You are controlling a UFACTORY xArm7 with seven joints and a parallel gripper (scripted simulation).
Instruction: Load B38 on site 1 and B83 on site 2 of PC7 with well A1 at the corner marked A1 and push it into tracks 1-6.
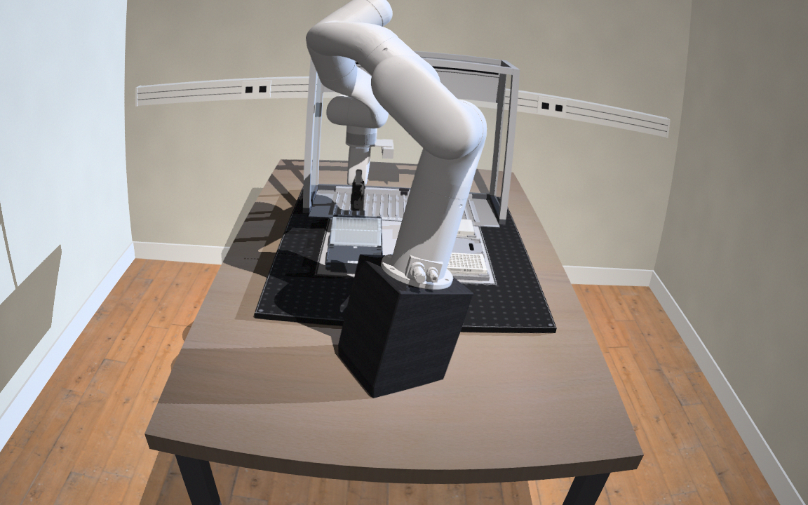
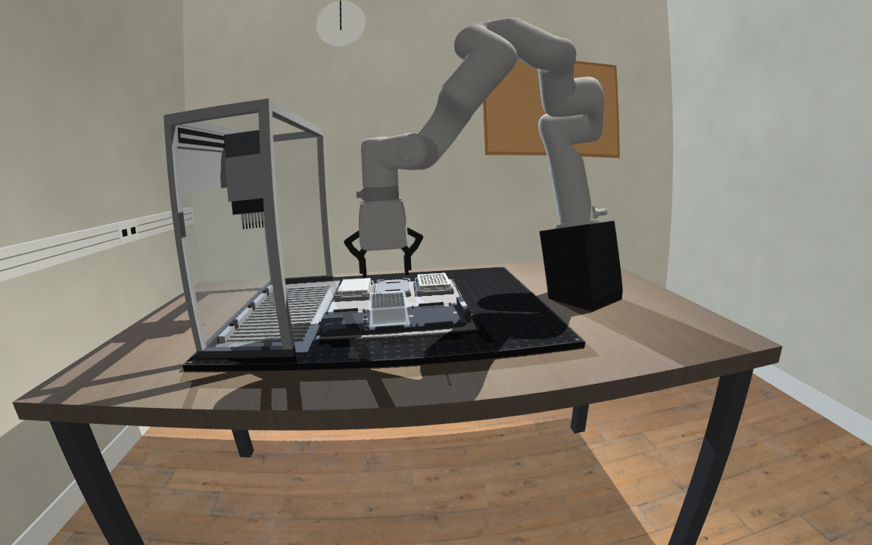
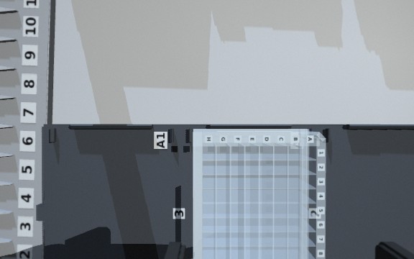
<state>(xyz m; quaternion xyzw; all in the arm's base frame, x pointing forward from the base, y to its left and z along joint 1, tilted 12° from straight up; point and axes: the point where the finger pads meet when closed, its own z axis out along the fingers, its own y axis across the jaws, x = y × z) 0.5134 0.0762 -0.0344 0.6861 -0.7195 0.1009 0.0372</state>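
Observation:
The dark plate carrier PC7 (image 2: 391, 319) lies on the apron in front of the rails (image 2: 283, 311). The clear deep-well block B83 (image 3: 257, 194) sits on its site 2; its A and 1 labels meet at the top right corner in the wrist view. It also shows in the top view (image 1: 355, 231). Site 3 (image 3: 113, 180) is empty, and so is what shows of site 1 (image 3: 383, 187). My gripper (image 2: 383, 260) hangs open and empty well above the block. B38 (image 2: 434, 282) and B33 (image 2: 352, 286) sit in their nests behind the carrier.
The track numbers (image 3: 27, 144) run down the left of the wrist view; the carrier's end lies beside tracks up to 6. The instrument frame (image 2: 242, 223) with its pipetting head stands over the rails. The arm's black base block (image 2: 581, 264) stands at the right.

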